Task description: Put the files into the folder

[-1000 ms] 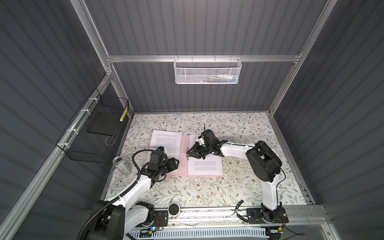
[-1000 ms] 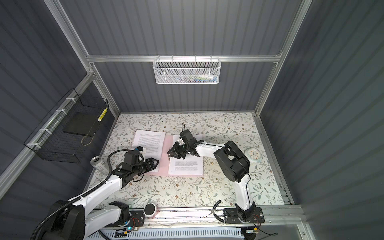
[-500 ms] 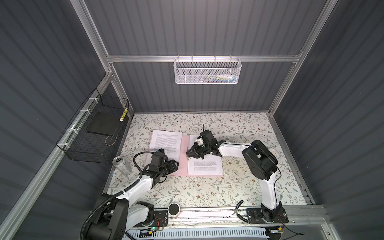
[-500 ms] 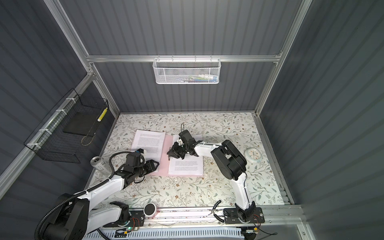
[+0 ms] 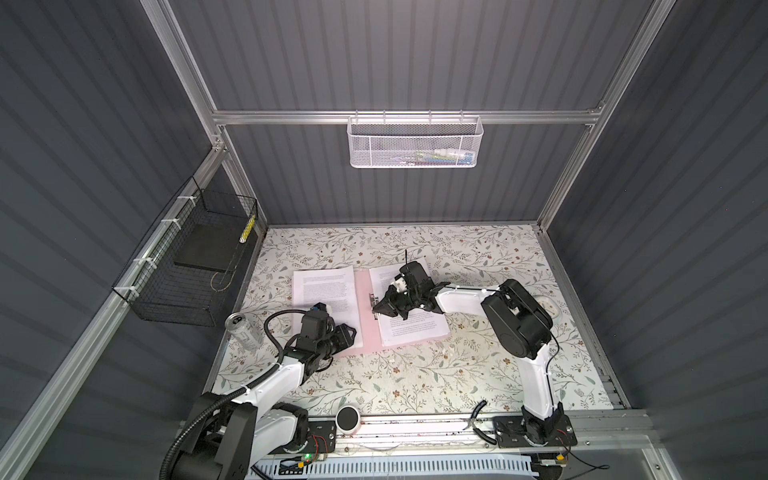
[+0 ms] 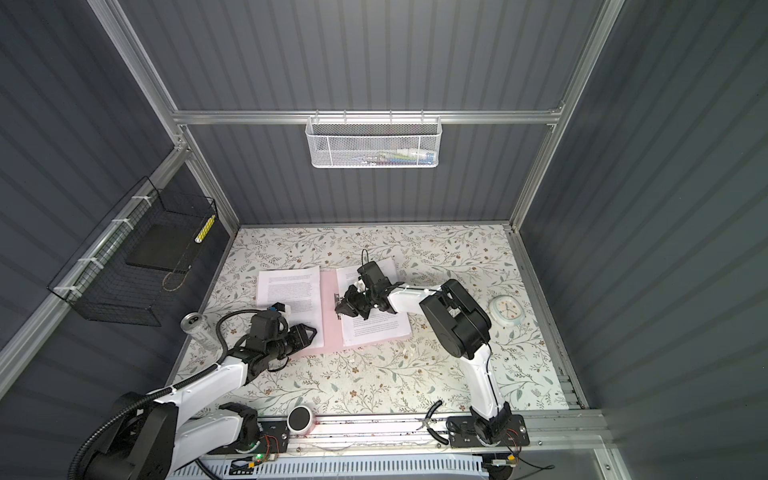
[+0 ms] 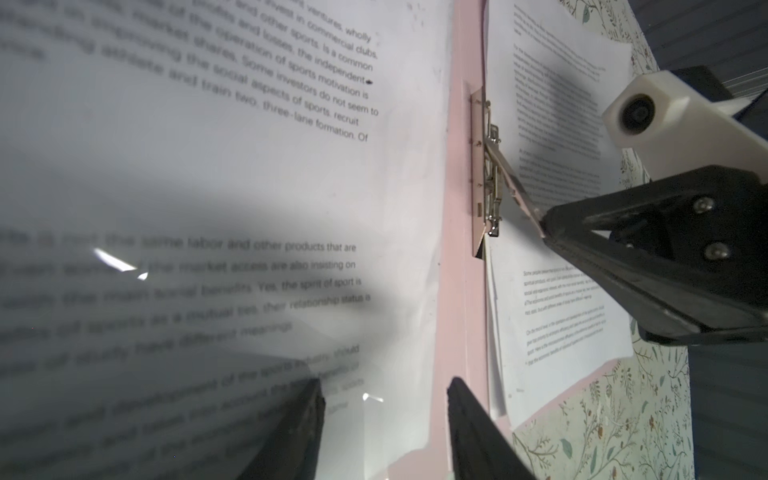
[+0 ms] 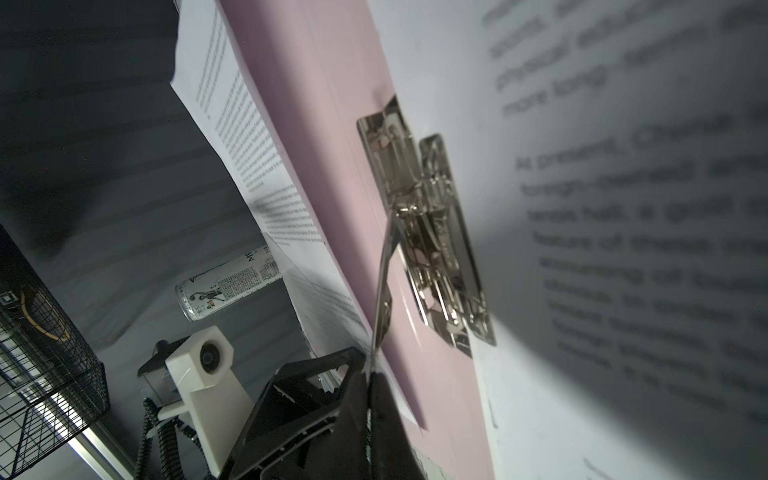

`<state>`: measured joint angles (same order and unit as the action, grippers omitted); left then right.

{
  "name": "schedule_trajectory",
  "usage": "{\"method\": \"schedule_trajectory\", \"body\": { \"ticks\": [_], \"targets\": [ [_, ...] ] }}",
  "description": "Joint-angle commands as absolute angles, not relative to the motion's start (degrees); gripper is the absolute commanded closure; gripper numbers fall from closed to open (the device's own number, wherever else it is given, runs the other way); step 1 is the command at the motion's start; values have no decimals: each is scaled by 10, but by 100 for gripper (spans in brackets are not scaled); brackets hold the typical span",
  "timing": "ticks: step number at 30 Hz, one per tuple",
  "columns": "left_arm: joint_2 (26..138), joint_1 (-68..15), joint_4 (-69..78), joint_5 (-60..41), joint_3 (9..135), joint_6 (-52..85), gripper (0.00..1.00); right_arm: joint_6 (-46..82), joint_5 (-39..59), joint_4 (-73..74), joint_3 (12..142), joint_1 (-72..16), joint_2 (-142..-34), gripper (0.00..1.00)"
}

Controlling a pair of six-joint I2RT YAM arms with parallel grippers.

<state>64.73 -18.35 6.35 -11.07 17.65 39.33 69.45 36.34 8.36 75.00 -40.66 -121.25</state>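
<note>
In both top views the right gripper (image 5: pixel 376 308) sits at the folder (image 5: pixel 370 336) spine; the wrist views show it clamped on the clip lever (image 8: pixel 384 266). The left gripper (image 7: pixel 384 419) has jaws apart over the papers (image 7: pixel 208 166).

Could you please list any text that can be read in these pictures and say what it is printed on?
"three-lane formation. Of": on the left sheet
"Yes, the spirit of sport is": same sheet
"At present,": on the right sheet, rest blurred
Can label: too small to read

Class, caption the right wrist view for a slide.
Right pincer shut on the clip lever, raised above the open pink folder.
</note>
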Motion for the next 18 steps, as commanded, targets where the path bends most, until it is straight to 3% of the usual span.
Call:
{"method": "schedule_trajectory", "body": {
  "ticks": [1,18],
  "targets": [
    [645,-185,74,-109,167,401,50,695,370,102,742,-409,-1222,94],
    [750,-185,87,-97,201,386,53,694,361,109,708,-404,-1208,100]
  ]
}}
